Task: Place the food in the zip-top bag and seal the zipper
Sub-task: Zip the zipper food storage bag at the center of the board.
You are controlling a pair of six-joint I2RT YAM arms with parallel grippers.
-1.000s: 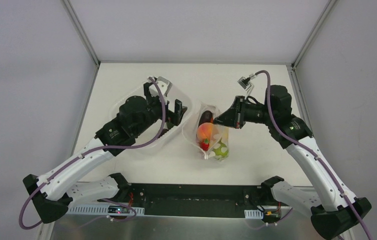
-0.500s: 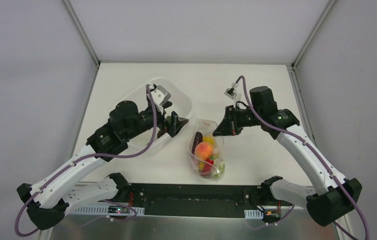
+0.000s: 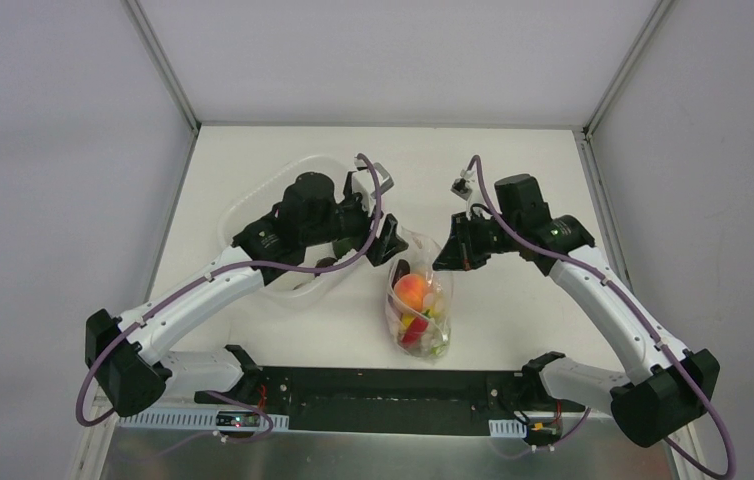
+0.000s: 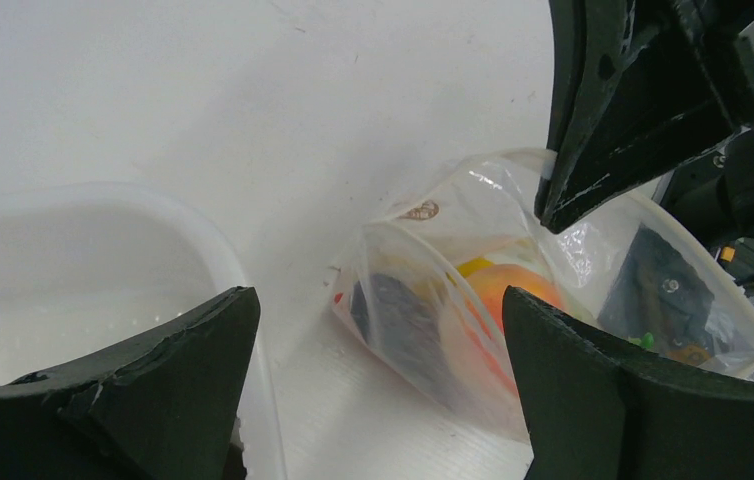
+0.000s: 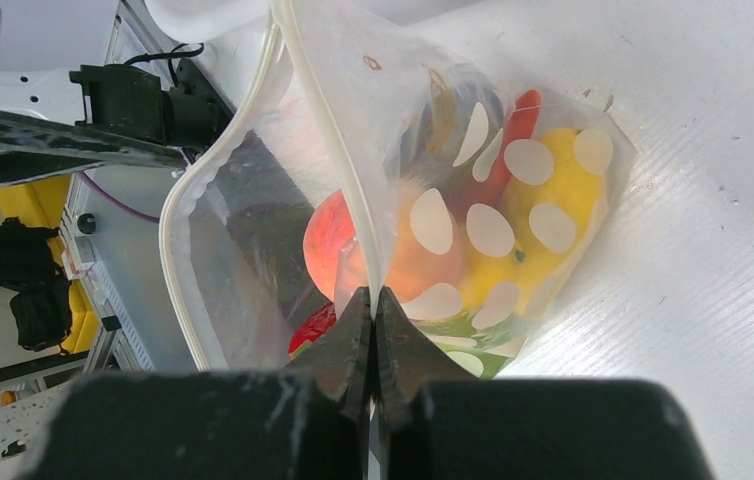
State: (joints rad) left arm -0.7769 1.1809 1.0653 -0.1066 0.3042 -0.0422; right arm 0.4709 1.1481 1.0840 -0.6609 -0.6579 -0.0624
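Mid-frame on the worktop (image 3: 493, 180), the zip-top bag (image 3: 421, 312) contains the food (image 3: 412, 293). The right end effector (image 5: 371, 325) pinches its zipper (image 5: 353, 200) edge, propping the mouth up, and the left end effector (image 4: 378, 390) hangs spread wide and empty just beside it.

White worktop (image 3: 513, 165), matte; fine parallel ribbing and few dark specks visible in wrist views. Pale grey walls on three sides: far wall (image 3: 393, 50), left wall (image 3: 43, 200), right wall (image 3: 723, 150). Grey metal post (image 3: 164, 65) at far-left corner, second post (image 3: 625, 65) at far-right corner. Thin metal trim along worktop's far edge. Black rail (image 3: 383, 398) across near edge; bare sheet metal (image 3: 373, 455) nearest of all. Light even, diffuse; shadows soft, short.
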